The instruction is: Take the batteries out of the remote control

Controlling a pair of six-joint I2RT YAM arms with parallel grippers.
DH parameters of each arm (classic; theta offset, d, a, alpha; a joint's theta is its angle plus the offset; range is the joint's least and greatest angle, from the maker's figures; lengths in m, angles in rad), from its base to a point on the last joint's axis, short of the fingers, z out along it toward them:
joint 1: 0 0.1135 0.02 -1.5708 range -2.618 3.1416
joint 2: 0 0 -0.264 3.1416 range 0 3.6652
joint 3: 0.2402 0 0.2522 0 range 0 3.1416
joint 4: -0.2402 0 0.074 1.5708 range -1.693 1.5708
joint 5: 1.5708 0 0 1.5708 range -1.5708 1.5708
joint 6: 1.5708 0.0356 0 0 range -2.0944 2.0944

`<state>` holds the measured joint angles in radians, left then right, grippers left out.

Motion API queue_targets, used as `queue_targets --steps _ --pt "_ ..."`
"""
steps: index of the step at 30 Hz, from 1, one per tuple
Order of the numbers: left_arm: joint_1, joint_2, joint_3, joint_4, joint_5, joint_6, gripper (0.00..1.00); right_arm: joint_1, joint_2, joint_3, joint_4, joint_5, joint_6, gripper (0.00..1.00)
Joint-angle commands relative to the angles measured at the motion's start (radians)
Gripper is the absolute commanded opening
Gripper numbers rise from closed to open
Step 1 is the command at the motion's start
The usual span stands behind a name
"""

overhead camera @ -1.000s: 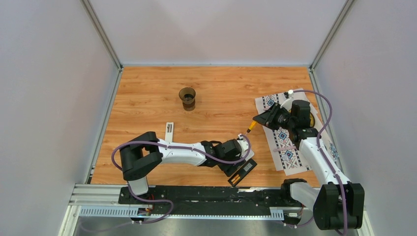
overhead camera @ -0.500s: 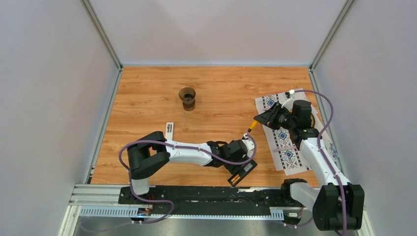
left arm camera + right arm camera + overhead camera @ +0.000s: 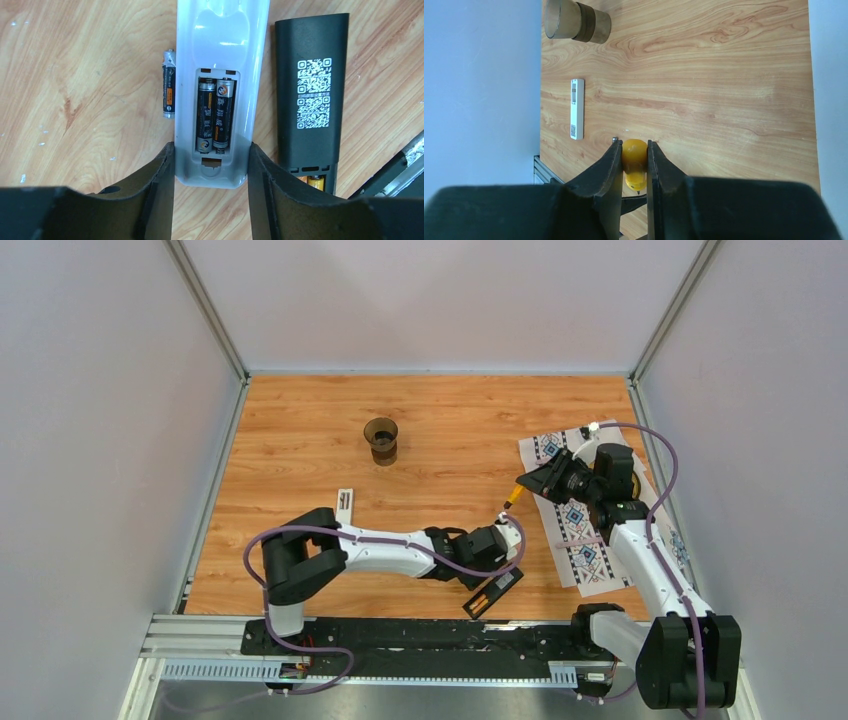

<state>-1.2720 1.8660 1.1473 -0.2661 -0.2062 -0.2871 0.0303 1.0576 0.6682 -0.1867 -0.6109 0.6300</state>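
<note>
A white remote control [image 3: 220, 40] lies back-up with its compartment open, and two dark batteries [image 3: 214, 112] sit side by side inside. Another dark battery [image 3: 169, 82] lies loose on the wood to its left. My left gripper [image 3: 211, 160] straddles the remote's near end, both fingers pressed against its sides. To its right lies a black remote [image 3: 312, 85], a yellow cell [image 3: 315, 181] showing at its open end. My right gripper [image 3: 634, 150] is shut on a yellow screwdriver handle [image 3: 634, 152], held above the table [image 3: 512, 497].
A dark cup [image 3: 381, 439] stands at the back of the wooden table. A slim white strip with a printed code [image 3: 344, 506] lies left of centre. A patterned mat [image 3: 585, 540] lies along the right side beneath my right arm.
My left gripper has shifted slightly and its jaws have narrowed onto the white remote's sides. My right arm and the screwdriver have barely moved.
</note>
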Motion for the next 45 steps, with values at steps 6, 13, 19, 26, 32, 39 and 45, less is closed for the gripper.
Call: queue_targets --steps 6,13,19,26,32,39,45 --pt "0.003 -0.309 -0.066 0.018 -0.068 -0.007 0.16 -0.006 -0.013 0.047 -0.011 -0.026 -0.009 0.0" --pt "0.037 -0.445 -0.152 -0.038 -0.102 -0.024 0.16 -0.007 -0.008 0.053 -0.01 -0.024 -0.009 0.0" --pt "0.082 -0.484 -0.271 -0.013 -0.088 -0.055 0.16 -0.007 0.01 0.051 0.016 -0.03 -0.004 0.0" --pt "0.106 -0.389 -0.31 0.051 -0.05 -0.063 0.16 -0.007 0.036 0.039 0.052 -0.049 0.014 0.0" --pt "0.109 -0.24 -0.27 0.1 0.01 -0.034 0.23 0.003 0.073 0.022 0.099 -0.079 0.045 0.0" --pt "0.108 -0.211 -0.284 0.119 0.025 -0.032 0.61 0.045 0.082 0.022 0.108 -0.059 0.04 0.0" --pt "0.109 -0.286 -0.359 0.142 0.018 -0.057 0.74 0.091 0.117 0.021 0.13 -0.041 0.043 0.0"
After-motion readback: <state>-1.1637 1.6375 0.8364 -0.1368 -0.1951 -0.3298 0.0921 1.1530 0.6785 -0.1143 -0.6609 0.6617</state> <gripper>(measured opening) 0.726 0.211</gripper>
